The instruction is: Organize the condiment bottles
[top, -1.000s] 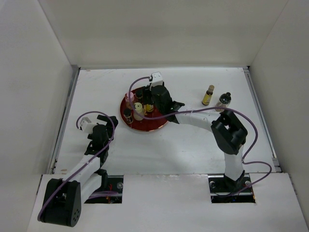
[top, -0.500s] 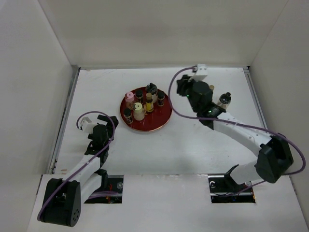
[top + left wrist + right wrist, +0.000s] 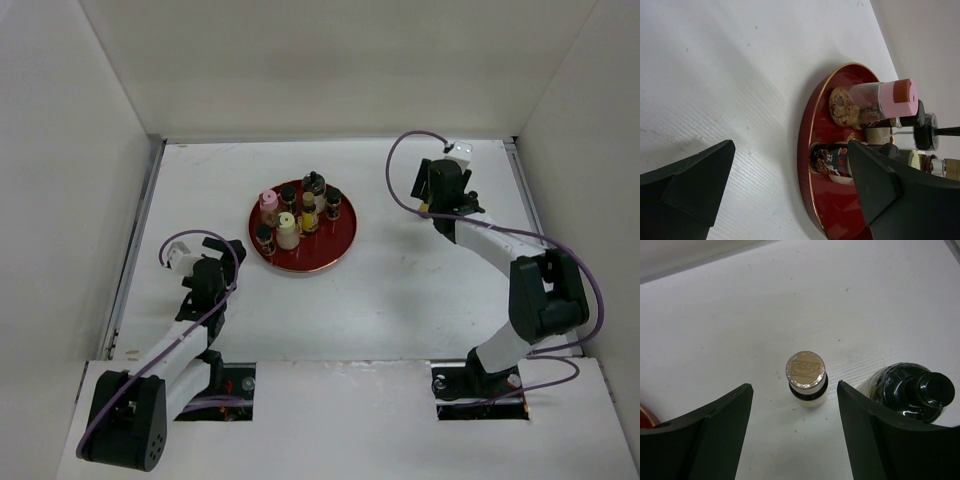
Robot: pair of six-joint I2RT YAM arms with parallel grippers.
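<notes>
You have the right claw [image 3: 793, 385] wide above a metal-capped bottle [image 3: 806, 369], far-right desk [image 3: 715, 315] corner; left claw [image 3: 790, 145] wide, empty.

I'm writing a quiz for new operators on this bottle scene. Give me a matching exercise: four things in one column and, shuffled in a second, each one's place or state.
Things
1. clear bottle with pink cap
2. slim bottle with gold metal cap
3. dark glass bottle with round black stopper
4. left gripper

Places or states
A. on the white table, between the open fingers of the right gripper, untouched
B. open, holding nothing
C. standing on the red round tray
D. on the white table, outside the right gripper's fingers

Pairs: 1-C, 2-A, 3-D, 4-B
</notes>
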